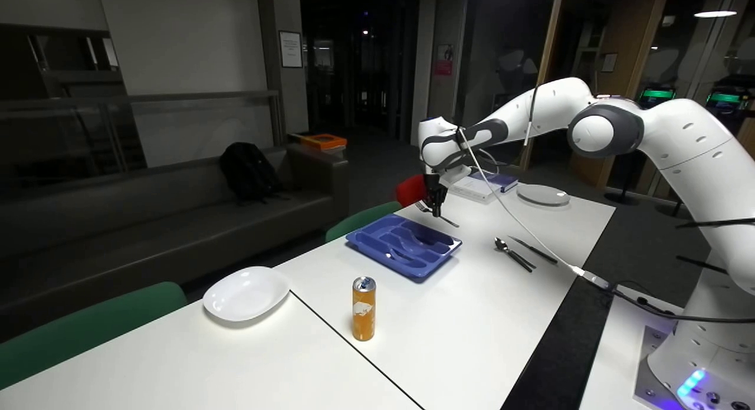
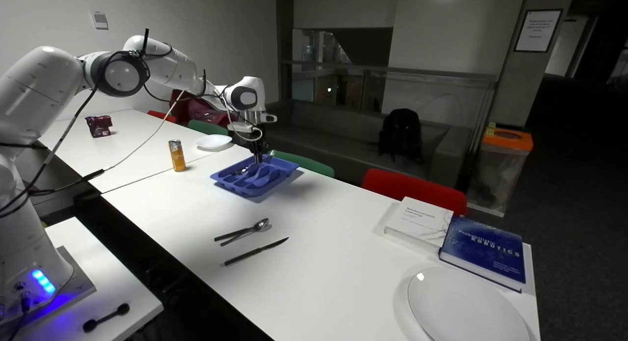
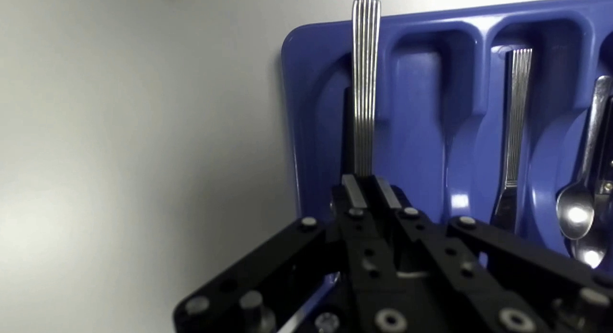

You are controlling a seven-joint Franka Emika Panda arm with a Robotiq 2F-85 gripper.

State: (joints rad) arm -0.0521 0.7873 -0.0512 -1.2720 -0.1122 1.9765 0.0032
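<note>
Silver metal is seen on the fork (image 3: pixel 366 84), and its ridged handle is pinched tight by the gripper (image 3: pixel 371 189), with the jaws clenched close together around it. The rest of the handle is poked out ahead of the jaws, and in an exterior view the prongs (image 1: pixel 422 206) are shown on the other side of them. A blue tray (image 3: pixel 416 112) is set below the jaws; whether it is touched by the fork cannot be told. Another silver handle (image 3: pixel 519 112) and two spoons (image 3: pixel 576 213) are laid in its slots, to the right of the jaws in the wrist view. The fork should be light, stiff and hard to break, as metal forks mostly are. Its thin, shiny handle may be a bit slippery, and it could be twisted if it is bumped, since only a small part is gripped. The best place to be held is probably near the middle, where the pinch is made, so that neither end is too heavy. The pointy prongs are best left free.
</note>
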